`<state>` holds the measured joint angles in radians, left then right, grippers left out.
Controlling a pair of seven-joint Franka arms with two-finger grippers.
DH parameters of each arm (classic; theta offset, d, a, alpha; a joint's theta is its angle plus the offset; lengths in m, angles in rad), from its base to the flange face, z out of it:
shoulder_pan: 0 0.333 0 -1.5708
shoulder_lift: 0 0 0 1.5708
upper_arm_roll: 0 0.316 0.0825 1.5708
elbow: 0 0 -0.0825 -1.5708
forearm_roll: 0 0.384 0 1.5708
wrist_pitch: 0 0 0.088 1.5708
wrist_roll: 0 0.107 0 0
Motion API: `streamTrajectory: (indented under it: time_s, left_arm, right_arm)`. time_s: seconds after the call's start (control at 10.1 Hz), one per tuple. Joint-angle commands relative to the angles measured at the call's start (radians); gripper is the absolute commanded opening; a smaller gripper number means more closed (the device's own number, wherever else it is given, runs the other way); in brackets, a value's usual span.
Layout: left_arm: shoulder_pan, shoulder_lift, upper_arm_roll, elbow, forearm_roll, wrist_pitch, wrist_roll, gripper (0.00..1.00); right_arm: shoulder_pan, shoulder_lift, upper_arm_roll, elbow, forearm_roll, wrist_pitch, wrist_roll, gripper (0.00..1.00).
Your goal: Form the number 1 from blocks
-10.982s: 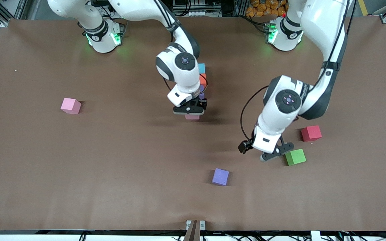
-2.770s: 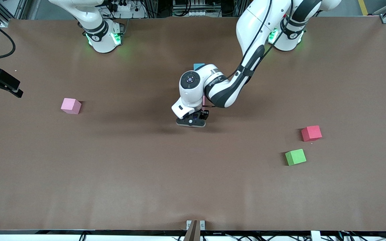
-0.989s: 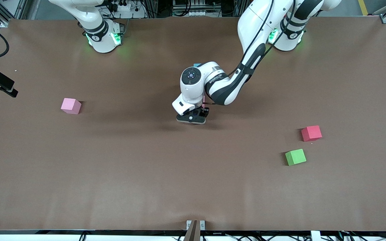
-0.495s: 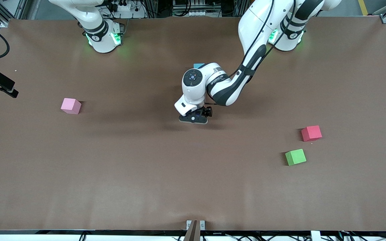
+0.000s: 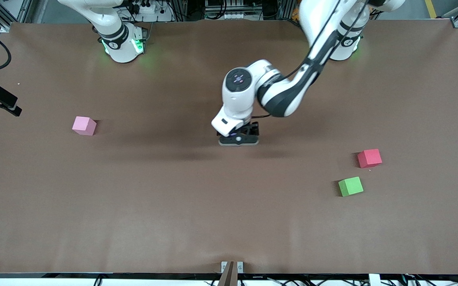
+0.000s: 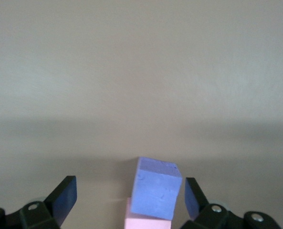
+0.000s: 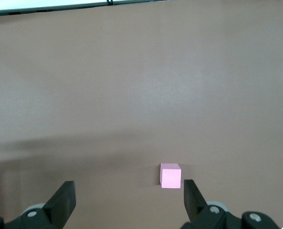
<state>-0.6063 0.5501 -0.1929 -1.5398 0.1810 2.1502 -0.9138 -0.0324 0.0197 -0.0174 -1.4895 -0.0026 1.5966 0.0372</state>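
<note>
We see a purple block (image 6: 155, 188) sitting at mid-tabletop, between the tips of the left claw (image 5: 238, 140), with a pale pink block (image 6: 148, 222) touching it on the side toward the claw's wrist. The left claw stands spread wide, clear gaps on both sides of the purple block, gripping nothing. In the front view the left arm's wrist hides the line of blocks entirely, so we cannot tell how straight the digit runs or whether the light blue and orange blocks sit in it. The purple block looks matte and sharp-edged, turned slightly out of square with the pink one. That small twist is not, we judge, what the next move turns on, though the block lies straight below the spread claw, and the left arm is plainly the nearer one to nudge it. A second pink block (image 5: 84, 125) rests alone toward the right arm's end of the tabletop (image 5: 133, 206). The right claw (image 7: 127, 200), also spread and empty, hangs over that end, waiting. A red cube (image 5: 369, 157) and a green cube (image 5: 350, 186) lie toward the left arm's end, the green nearer the front camera.
</note>
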Motion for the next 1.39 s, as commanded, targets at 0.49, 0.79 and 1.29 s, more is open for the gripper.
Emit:
streamTrajectory:
  time_s: [0.49, 0.79, 1.29]
  left_arm:
    - [0.337, -0.298, 0.001, -0.025, -0.026, -0.266, 0.202, 1.00]
    - [0.502, -0.390, 0.004, -0.019, -0.124, -0.360, 0.439, 1.00]
    - [0.550, -0.439, 0.104, 0.072, -0.217, -0.601, 0.675, 1.00]
  right_arm:
    - [0.019, 0.003, -0.004, 0.018, 0.003, -0.006, 0.102, 1.00]
    - [0.011, 0.005, 0.001, 0.018, 0.004, -0.009, 0.102, 1.00]
    - [0.031, 0.000, 0.002, 0.025, -0.008, -0.009, 0.113, 1.00]
